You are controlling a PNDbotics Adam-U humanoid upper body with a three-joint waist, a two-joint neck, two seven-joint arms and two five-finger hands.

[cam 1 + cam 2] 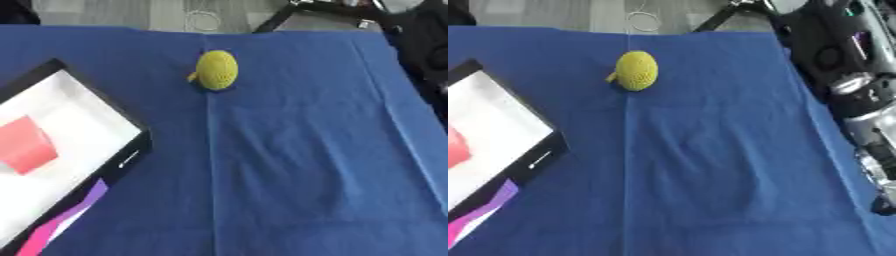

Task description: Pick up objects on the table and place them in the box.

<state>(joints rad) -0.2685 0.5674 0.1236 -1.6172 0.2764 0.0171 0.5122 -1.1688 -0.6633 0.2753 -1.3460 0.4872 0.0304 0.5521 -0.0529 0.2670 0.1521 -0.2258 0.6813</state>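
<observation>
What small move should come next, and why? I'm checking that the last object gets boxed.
Probably reach the right arm in toward the yellow knitted ball. It lies alone on the blue cloth, outside the box, which already holds a red block. No hand shows yet.

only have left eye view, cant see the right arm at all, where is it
Observer: The right arm, black and silver, runs down the right edge of the blue cloth.
Operator: anywhere near the yellow ball
Observer: No. The yellow ball lies apart from it, well to the arm's left.
Operator: and the hand
Observer: Only a dark bit, probably the right hand, shows at the lower right edge.
</observation>
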